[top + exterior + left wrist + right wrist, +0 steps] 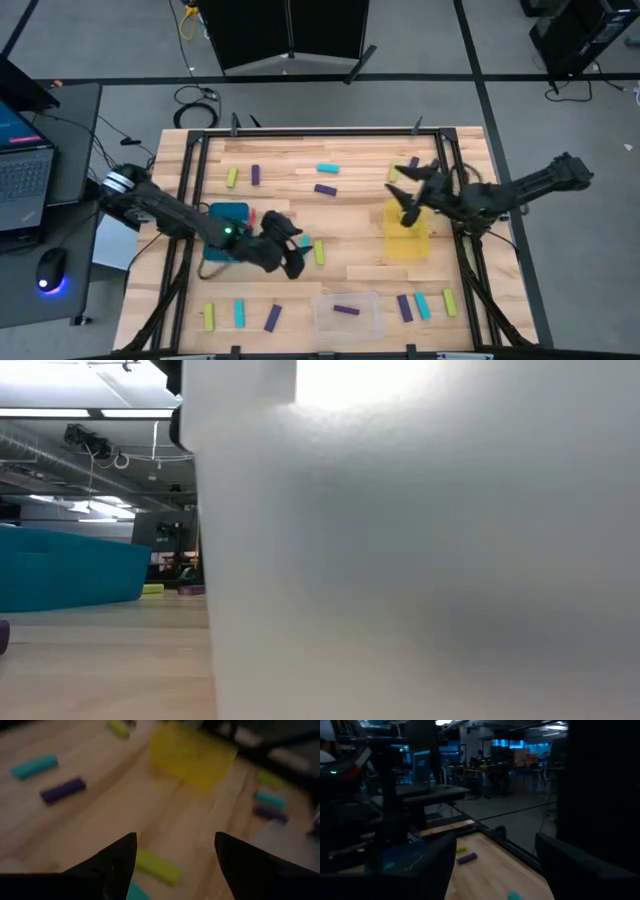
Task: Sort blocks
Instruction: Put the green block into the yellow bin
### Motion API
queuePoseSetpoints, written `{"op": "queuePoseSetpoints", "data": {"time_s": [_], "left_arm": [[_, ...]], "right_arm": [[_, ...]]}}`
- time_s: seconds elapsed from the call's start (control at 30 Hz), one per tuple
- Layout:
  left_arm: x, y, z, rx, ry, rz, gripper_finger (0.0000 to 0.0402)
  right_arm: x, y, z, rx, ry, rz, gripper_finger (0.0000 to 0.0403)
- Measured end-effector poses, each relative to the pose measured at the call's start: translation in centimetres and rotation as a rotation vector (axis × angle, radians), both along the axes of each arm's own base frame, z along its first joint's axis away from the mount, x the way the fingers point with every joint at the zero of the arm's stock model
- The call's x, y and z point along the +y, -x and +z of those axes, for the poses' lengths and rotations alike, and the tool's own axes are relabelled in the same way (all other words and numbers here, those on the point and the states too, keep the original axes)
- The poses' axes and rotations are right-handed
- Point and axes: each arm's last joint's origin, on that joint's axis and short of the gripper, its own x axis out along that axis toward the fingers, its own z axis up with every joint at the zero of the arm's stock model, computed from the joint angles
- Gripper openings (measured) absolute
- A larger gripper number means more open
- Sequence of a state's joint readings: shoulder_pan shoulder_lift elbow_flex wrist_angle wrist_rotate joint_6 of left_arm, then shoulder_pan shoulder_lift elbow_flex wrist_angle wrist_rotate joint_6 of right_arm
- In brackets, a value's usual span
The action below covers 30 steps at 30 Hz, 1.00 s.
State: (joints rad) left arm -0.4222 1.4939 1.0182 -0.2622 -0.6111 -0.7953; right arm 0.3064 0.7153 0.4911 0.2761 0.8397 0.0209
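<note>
Small cyan, purple and yellow-green blocks lie scattered flat on the wooden table. My left gripper (pixel 293 250) (pixel 175 837) is open and hovers near the table's middle. It stands well above a yellow-green block (pixel 157 866) (pixel 320 252) with a cyan block (pixel 305 245) beside it, and touches neither. My right gripper (pixel 405 195) (pixel 495 840) is open and empty, raised over the far edge of the yellow bin (pixel 405 238). One purple block (pixel 346 310) lies in the clear bin (pixel 372 320).
The teal bin (pixel 230 212) (pixel 70 565) sits partly under my left arm. Blocks lie in rows near the near-left (pixel 240 313) and near-right (pixel 422 305) edges, and others toward the far edge (pixel 327 168). The clear bin's wall (pixel 420 560) blocks most of the low view.
</note>
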Motion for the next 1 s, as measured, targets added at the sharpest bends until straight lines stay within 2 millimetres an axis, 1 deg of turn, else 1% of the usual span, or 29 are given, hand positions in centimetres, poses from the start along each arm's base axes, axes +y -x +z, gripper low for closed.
{"op": "queuePoseSetpoints", "data": {"time_s": [0.1,0.17,0.23,0.4,0.47,0.6,0.73,0.9,1.0], "left_arm": [[-1.3,-0.9,0.0,0.054,0.004,-0.011,0.0274],[-2.1,-1.8,0.2,0.029,0.039,-0.003,0.0273],[-2.7,-2.9,-0.3,0.035,0.089,0.019,0.0271],[-2.9,-6.5,-2.9,0.117,0.188,0.085,0.0252],[-2.9,-7.7,-3.1,0.141,0.207,0.111,0.0242],[-2.6,-9.5,-3.1,0.203,0.200,0.173,0.0230],[-2.4,-10.8,-3.0,0.284,0.218,0.239,0.0229],[-2.1,-11.3,-4.4,0.423,0.263,0.328,0.0228],[-2.1,-11.4,-4.9,0.437,0.307,0.371,0.0228]], "right_arm": [[-0.1,1.7,0.3,0.012,0.000,-0.015,0.0285],[-0.1,2.5,0.4,0.018,0.001,-0.030,0.0285],[-0.2,3.0,0.5,0.009,-0.005,-0.040,0.0284],[-0.1,3.4,0.6,0.000,-0.009,-0.033,0.0283],[0.0,3.4,0.6,0.001,-0.008,-0.029,0.0283],[0.0,3.4,0.6,-0.002,-0.012,-0.028,0.0285],[0.0,3.3,0.7,-0.012,-0.018,-0.028,0.0284],[0.0,3.3,0.7,-0.011,-0.015,-0.028,0.0285],[0.0,3.3,0.7,-0.009,-0.013,-0.028,0.0286]]}}
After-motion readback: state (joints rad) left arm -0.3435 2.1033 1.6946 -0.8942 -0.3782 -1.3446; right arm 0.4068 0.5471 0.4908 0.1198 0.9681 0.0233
